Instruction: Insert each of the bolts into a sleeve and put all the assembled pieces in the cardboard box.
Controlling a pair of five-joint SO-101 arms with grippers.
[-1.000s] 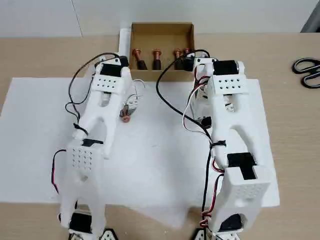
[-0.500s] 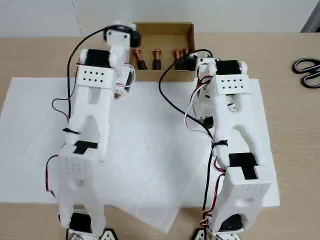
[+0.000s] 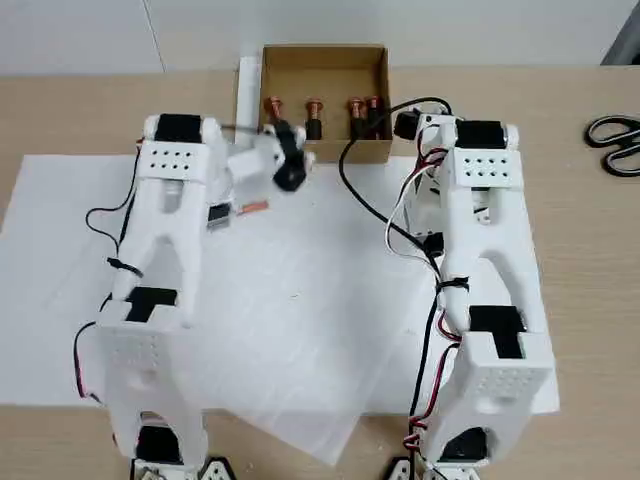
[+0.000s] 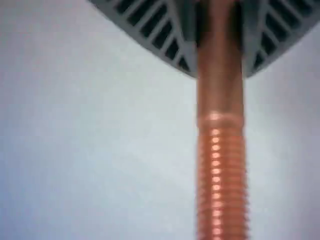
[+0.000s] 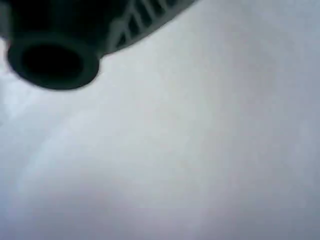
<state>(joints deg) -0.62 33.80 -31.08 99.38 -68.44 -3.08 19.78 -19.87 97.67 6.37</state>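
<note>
Copper, smooth along its shank and finely threaded toward the tip, the bolt (image 4: pixel 220 150) sticks straight out of the left claw (image 3: pixel 232 212). The claw is clenched on its upper end between grey ribbed pads (image 4: pixel 150 25). From above, the bolt lies nearly level, pointing away from the claw, just over the white sheet (image 3: pixel 300 300).

The right claw (image 5: pixel 60 25) grasps a black sleeve (image 5: pixel 52 62), a short tube with a round flared mouth. The sleeve is seated against a ribbed grey pad (image 5: pixel 145 20), and its open end juts past the pad above the same pale, faintly creased sheet.

Beyond both claws, past the sheet's far edge, the cardboard box (image 3: pixel 325 50) sits open on the wooden table (image 3: pixel 80 110). It is square, brown and matt. Along its near wall stands a row of assembled pieces (image 3: pixel 313 115), each with a copper head above a dark sleeve; the box lies just ahead of the left claw and to its right.

Well off to the right claw's right, black-handled scissors (image 3: pixel 615 140) rest on the bare wood.
</note>
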